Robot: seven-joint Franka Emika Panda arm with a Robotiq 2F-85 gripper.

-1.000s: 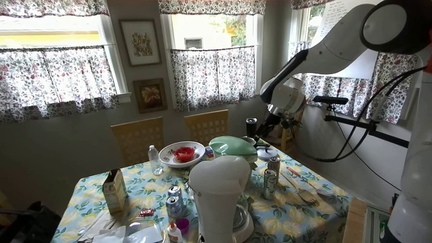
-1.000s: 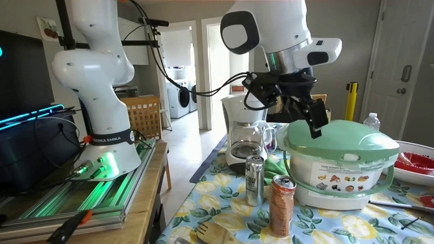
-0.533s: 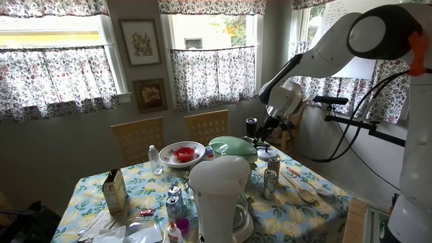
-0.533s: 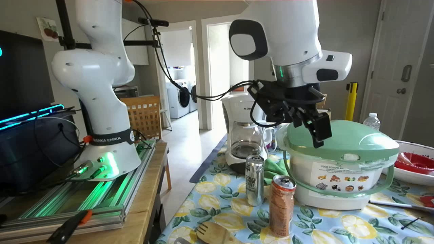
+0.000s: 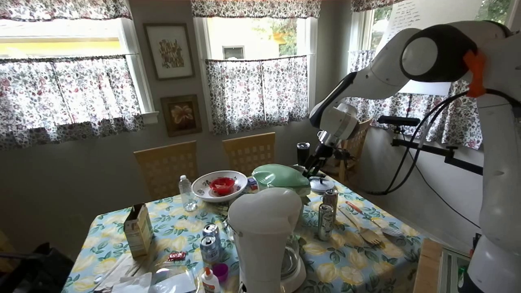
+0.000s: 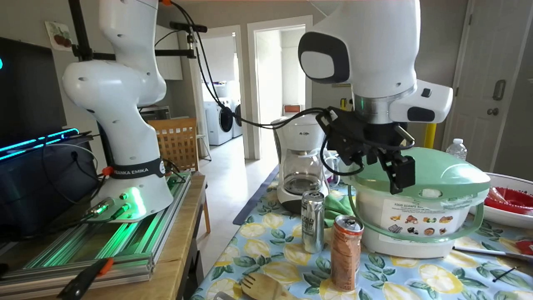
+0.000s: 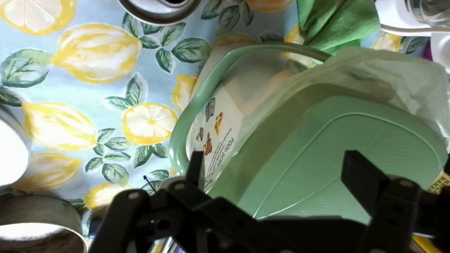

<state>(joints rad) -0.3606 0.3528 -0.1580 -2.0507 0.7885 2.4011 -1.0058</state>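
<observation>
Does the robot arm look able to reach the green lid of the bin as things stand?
Probably yes: in the wrist view the gripper hangs open by the green lid, and I see nothing between them. Whether they touch, I cannot tell.

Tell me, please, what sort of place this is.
Most likely a home's dining area or kitchen: a lemon-print tablecloth, a coffee maker and floral curtains suggest it.

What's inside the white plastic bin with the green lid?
A pale, see-through plastic bag sticks out under the green plastic lid. The lid hides whatever's deeper inside.
</observation>
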